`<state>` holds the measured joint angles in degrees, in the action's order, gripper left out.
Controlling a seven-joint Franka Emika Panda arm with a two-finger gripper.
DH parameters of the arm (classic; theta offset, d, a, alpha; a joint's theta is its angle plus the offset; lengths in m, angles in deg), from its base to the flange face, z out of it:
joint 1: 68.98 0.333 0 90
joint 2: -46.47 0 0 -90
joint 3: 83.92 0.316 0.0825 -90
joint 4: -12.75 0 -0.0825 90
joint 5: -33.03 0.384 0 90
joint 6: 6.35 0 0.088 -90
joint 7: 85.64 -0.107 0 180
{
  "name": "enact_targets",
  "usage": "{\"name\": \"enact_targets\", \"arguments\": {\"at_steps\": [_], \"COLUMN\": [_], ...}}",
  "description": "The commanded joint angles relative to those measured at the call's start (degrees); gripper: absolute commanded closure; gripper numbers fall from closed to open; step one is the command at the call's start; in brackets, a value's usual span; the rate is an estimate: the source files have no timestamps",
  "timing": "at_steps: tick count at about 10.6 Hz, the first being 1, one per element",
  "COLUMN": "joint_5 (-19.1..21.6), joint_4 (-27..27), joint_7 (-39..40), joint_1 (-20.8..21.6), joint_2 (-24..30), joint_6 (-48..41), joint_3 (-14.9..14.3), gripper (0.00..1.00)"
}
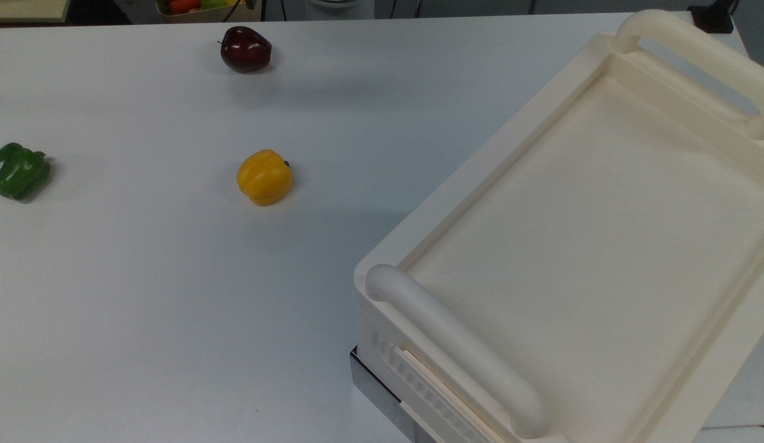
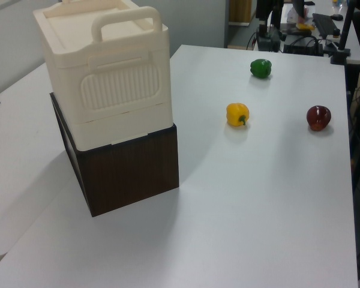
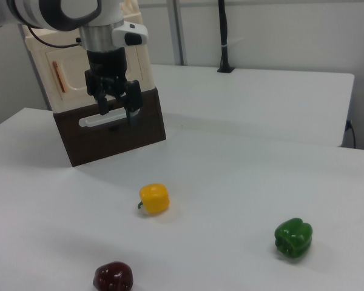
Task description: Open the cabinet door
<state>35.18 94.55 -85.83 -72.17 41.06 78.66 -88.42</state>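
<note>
The cabinet point(image 1: 579, 246) is cut off by the right and bottom edges of the top view, so its far corner and lower body are not seen there; its ribbed side strip point(image 1: 431, 394) is clipped at the bottom edge. In the right view, the cabinet's cream upper part point(image 3: 54, 66) is largely covered by the arm point(image 3: 67, 12), which is itself cut by the top and left edges. The cabinet door point(image 3: 57, 76) is partly hidden behind the gripper point(image 3: 116, 112), and whether it is touched cannot be told. The table point(image 2: 276, 198) is cropped by the bottom edge in the left view. Some objects beyond the table's far edge point(image 1: 197, 6) are cut off.
</note>
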Motion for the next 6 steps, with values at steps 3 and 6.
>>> {"name": "enact_targets", "arguments": {"at_steps": [3,6], "joint_5": [11.61,17.88], "joint_4": [1.52,1.52], "joint_7": [9.05,17.21], "joint_1": [-3.84,-5.7], "joint_2": [1.19,0.93], "joint_6": [-0.02,-0.01], "joint_3": [-0.07,0.01], "gripper": [0.0,0.0]}}
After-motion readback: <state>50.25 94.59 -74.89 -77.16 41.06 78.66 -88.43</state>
